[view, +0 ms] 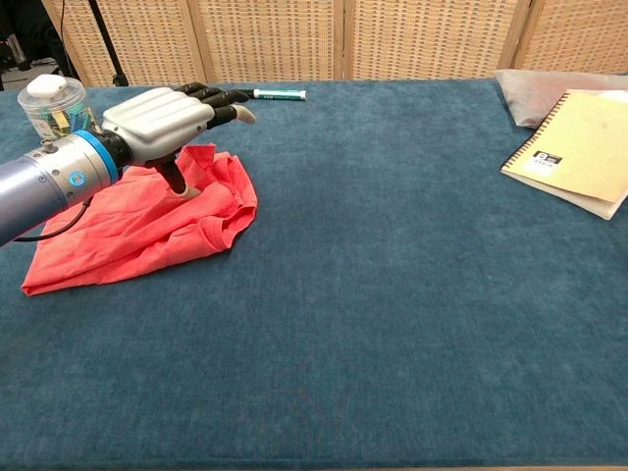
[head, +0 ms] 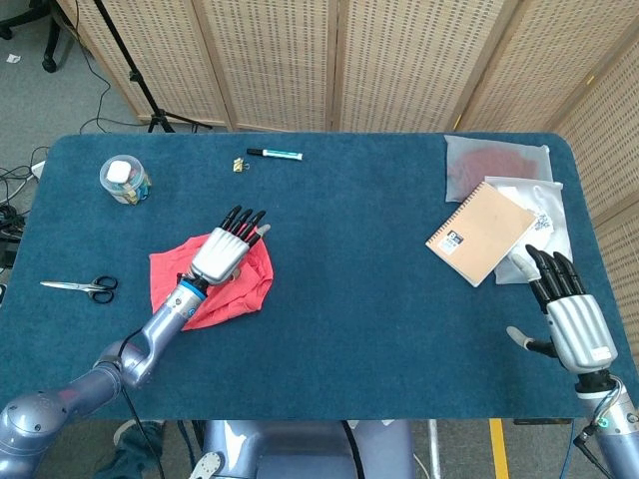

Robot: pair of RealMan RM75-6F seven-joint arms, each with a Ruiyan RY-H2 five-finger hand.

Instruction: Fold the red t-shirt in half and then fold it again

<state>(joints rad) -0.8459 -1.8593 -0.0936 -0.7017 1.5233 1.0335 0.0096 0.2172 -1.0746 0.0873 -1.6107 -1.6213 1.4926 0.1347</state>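
woven folding screens stand behind a blue felt table [head: 379,279], and grey floor shows at the upper left of the head view. one red t-shirt [head: 175,284] lies crumpled on the table's left part, bunched into ridges on its right side; the left hand [head: 228,249] covers its upper right portion, so the folds underneath are hidden. that hand's fingers [view: 221,96] reach flat and slightly apart past the cloth's far edge, while the thumb points down onto the fabric in the chest view (whether it presses or only touches cannot be told). nothing is gripped. the left forearm is cut off at the chest view's left edge.

the right hand [head: 571,314] shows only in the head view, near the table's front right corner, fingers straight and close together, thumb out to the side, holding nothing.

counted: one marker [head: 275,154], one binder clip [head: 240,164] just beside it (too small to read), one lidded jar [head: 125,180], one pair of scissors [head: 78,287], one spiral notebook [head: 479,232], and two clear bags [head: 497,165] under and behind it, the contents of each hard to make out.
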